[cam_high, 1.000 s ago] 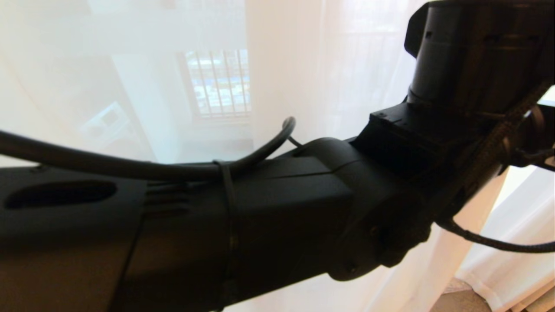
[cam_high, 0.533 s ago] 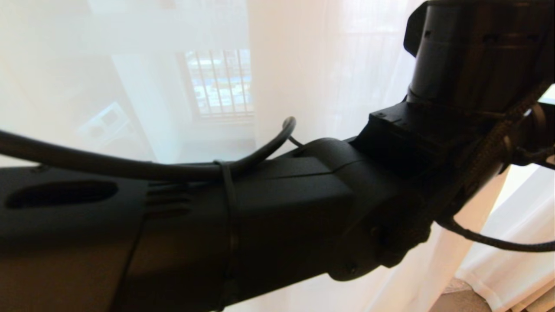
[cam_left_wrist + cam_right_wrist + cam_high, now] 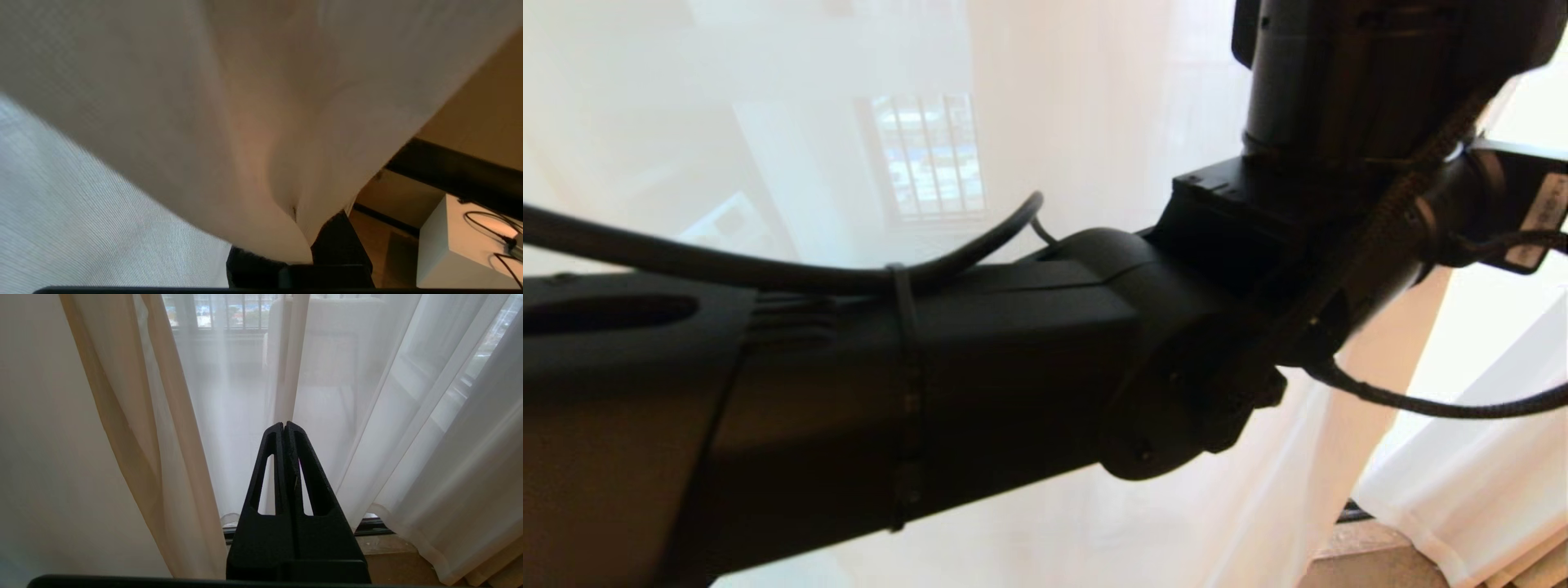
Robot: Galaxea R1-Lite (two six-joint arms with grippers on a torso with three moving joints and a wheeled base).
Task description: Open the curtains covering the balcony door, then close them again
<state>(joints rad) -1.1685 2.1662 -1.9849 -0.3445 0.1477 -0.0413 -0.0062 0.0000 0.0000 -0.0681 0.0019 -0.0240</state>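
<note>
The sheer white, softly folded curtains (image 3: pixel 359 416) hang across the glass on the far side, so the door looks mostly covered. The left gripper (image 3: pixel 302 261), at the end of the black arm (image 3: pixel 1013 384) crossing the head view, is pinched on a bunch of this fabric. The right gripper (image 3: pixel 284 426) hangs idle, its fingers pressed together on nothing. Which drawing stage this is, I cannot tell.
</note>
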